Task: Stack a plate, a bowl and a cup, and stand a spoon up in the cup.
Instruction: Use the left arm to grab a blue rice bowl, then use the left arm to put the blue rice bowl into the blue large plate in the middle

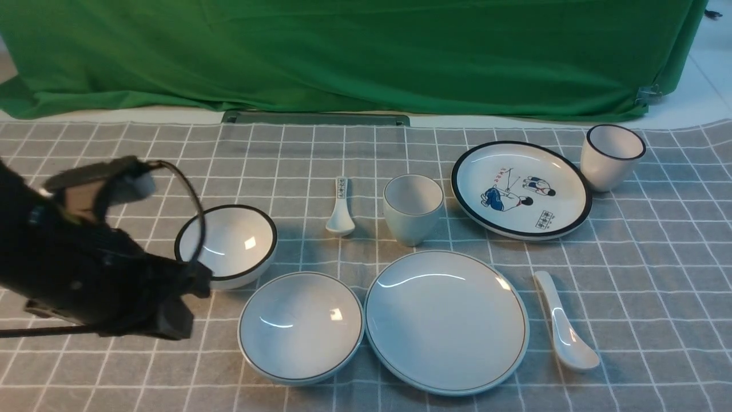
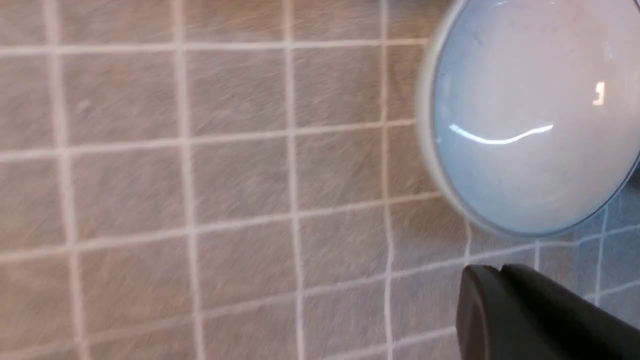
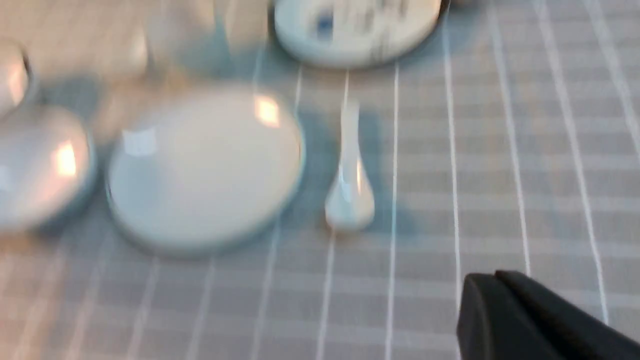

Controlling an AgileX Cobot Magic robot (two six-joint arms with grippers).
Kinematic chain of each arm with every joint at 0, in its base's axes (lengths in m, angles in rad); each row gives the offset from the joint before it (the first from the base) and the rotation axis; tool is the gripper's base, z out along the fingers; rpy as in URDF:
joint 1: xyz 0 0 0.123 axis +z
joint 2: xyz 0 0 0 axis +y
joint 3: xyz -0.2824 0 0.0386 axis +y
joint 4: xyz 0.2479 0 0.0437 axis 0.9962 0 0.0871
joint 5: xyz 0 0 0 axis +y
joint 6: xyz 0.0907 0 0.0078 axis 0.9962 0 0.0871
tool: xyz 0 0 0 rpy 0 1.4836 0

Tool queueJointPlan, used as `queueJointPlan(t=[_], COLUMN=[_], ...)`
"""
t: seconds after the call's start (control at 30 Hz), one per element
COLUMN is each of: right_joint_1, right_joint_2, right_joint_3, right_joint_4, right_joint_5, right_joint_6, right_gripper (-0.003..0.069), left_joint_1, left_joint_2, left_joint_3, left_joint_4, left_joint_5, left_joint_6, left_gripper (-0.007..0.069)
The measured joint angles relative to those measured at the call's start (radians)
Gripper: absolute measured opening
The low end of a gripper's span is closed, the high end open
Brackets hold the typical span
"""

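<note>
The plate point(image 1: 446, 320) lies at the front centre of the checked cloth, and the bowl point(image 1: 301, 326) sits just left of it. The cup point(image 1: 413, 209) stands upright behind them. The spoon point(image 1: 563, 332) lies right of the plate, bowl end toward me. My left gripper point(image 1: 177, 320) is shut and empty, low over the cloth just left of the bowl; the left wrist view shows its closed tips point(image 2: 500, 270) near the bowl point(image 2: 530, 125). My right gripper point(image 3: 492, 277) is shut and empty, out of the front view. Its blurred view shows the plate point(image 3: 205, 165) and spoon point(image 3: 350, 190).
A black-rimmed white bowl point(image 1: 229, 243) sits behind my left gripper. A small marked spoon point(image 1: 341, 209) lies left of the cup. A cartoon plate point(image 1: 520, 189) and a black-rimmed cup point(image 1: 611, 155) stand at the back right. A green cloth point(image 1: 343, 51) hangs behind the table.
</note>
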Motion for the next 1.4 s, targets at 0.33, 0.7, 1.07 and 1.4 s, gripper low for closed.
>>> queueJointPlan(t=[0.33,0.7,1.07,1.4], right_joint_1=[0.000,0.000,0.000,0.000], right_joint_2=[0.179,0.183,0.183,0.183], right_joint_3=[-0.018,-0.022,-0.022,-0.022], right_joint_4=[-0.006,-0.006,-0.006,-0.006], right_joint_5=[0.034,-0.014,-0.034,-0.034], right_joint_6=[-0.048,-0.051,-0.054,-0.058], right_gripper=[0.0023,0.0023,0.0025,0.0034], left_joint_1=[-0.103,-0.104,-0.104,-0.158], left_joint_2=[0.187,0.359,0.450,0.341], left_joint_3=[-0.076,-0.180,-0.197,-0.469], left_joint_4=[0.089,0.220,0.179,0.133], left_joint_5=[-0.062,-0.057,-0.045,0.094], left_joint_6=[-0.092,-0.184,-0.143,-0.113], left_gripper=[0.0017,0.0382,0.0133,0.0028])
